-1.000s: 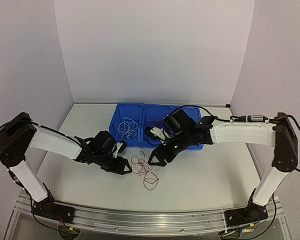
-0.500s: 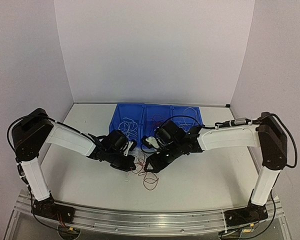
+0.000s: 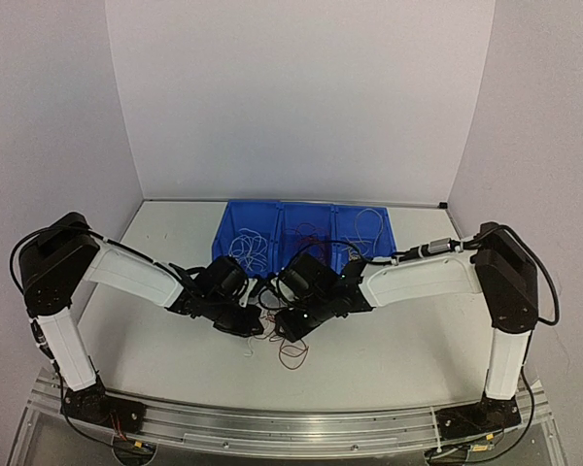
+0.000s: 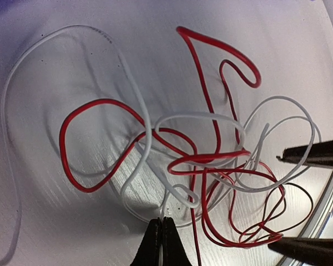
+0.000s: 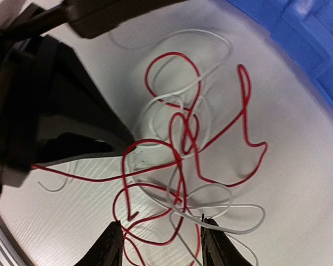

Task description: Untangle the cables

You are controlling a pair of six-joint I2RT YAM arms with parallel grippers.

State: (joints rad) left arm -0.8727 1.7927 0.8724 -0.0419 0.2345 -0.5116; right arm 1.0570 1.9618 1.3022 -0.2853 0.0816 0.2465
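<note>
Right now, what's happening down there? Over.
Left gripper jaws shut on white cable. Right gripper jaws open, straddling the cables, red and white, tangled. Blue bins behind, not blocking.

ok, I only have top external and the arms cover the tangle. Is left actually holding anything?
Observer: Yes. The left wrist view shows the left gripper shut on a white cable at the pile's edge.
Operator: And right?
Observer: Open. In the right wrist view the right gripper straddles loops of red cable and white, holding nothing.
Operator: Is brown part of the knot?
Observer: No, that's red cable. In the left wrist view a shadowed stretch of the red cable looks brown, between the right gripper's fingers.
</note>
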